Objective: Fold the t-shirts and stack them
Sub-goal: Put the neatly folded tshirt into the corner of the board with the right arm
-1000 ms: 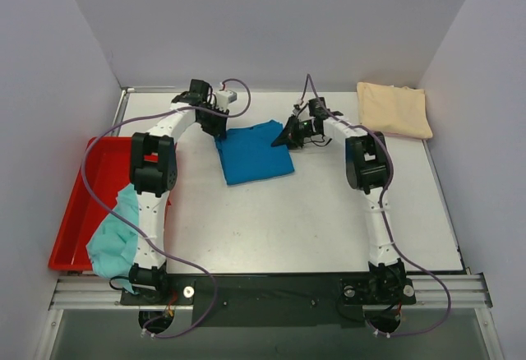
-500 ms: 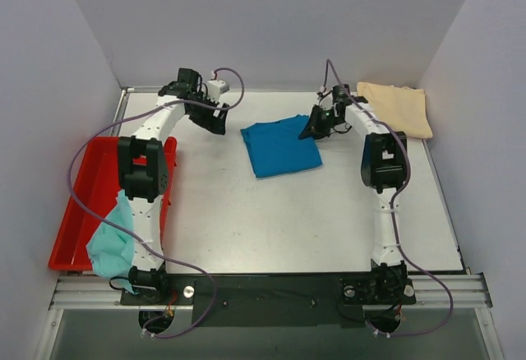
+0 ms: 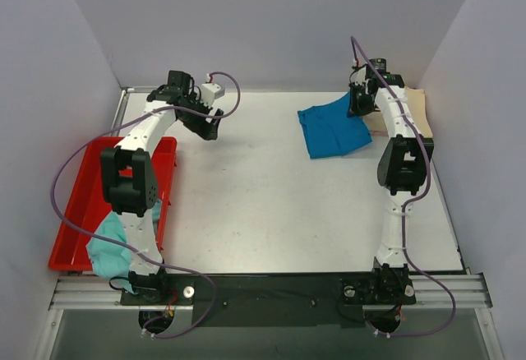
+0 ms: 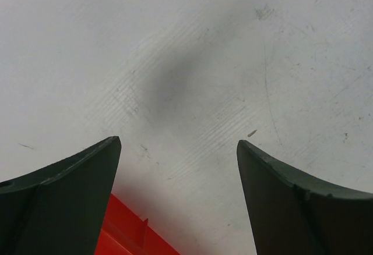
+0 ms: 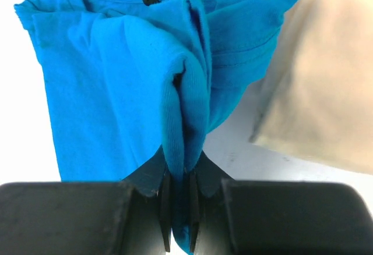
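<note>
My right gripper (image 3: 359, 101) (image 5: 180, 170) is shut on a bunched fold of the folded deep blue t-shirt (image 3: 333, 130) (image 5: 116, 80) at the back right of the table. The shirt's near part rests on the table, and its far edge is lifted next to the cream t-shirt (image 3: 419, 109) (image 5: 326, 92), which lies folded in the back right corner, partly behind my right arm. My left gripper (image 3: 209, 126) (image 4: 178, 144) is open over bare table at the back left, holding nothing. The teal t-shirt (image 3: 111, 241) lies crumpled at the near end of the red tray (image 3: 78, 204).
The red tray (image 4: 128, 232) runs along the table's left edge, with a corner just below my left fingers. Grey walls close in the back and both sides. Both arm bases stand at the near edge.
My right gripper has carried the blue t-shirt from mid-table to the back right, up against the cream one. The left gripper has let go of it, opened, and drawn back to the left.
</note>
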Available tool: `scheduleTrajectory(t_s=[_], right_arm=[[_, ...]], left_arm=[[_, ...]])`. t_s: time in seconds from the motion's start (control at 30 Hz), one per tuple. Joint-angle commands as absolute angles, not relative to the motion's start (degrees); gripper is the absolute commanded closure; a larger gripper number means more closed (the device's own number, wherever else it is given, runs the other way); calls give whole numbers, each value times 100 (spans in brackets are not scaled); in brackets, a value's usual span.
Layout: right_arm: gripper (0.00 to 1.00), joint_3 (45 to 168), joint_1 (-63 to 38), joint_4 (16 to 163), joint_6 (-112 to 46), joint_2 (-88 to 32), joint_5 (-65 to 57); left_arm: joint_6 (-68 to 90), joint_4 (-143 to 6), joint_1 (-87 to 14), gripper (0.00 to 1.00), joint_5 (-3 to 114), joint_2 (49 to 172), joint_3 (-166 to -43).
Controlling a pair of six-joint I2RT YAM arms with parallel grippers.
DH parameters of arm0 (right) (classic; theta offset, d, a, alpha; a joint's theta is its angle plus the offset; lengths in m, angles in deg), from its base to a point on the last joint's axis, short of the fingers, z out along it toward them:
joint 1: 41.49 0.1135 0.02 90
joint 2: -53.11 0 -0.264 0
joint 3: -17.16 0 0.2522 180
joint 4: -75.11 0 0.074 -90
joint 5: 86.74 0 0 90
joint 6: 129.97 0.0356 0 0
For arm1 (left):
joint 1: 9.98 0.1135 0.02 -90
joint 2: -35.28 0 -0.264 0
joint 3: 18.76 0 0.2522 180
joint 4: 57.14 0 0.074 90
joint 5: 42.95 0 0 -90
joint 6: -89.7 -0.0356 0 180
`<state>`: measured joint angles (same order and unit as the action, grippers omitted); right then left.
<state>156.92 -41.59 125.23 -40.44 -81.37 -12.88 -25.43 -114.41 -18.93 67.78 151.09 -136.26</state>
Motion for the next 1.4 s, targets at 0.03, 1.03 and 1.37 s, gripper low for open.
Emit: scheduleTrajectory(t_s=[0.03,1.03,1.37], right_arm=[[100,16546,-4070,12702,-4726,-7776,-387],[100,17199,-4316,11349,-6677,-7345,1530],[100,16980,-4430,10874,-7414,-7556,1687]], left_arm=[[-2693,-11177,-1859,8,6691,14655,-13421],[-2922,-11247,-2035,6,6305,14910,-13456],[-2931,-11265,-2044,6,6208,15051,-13509]])
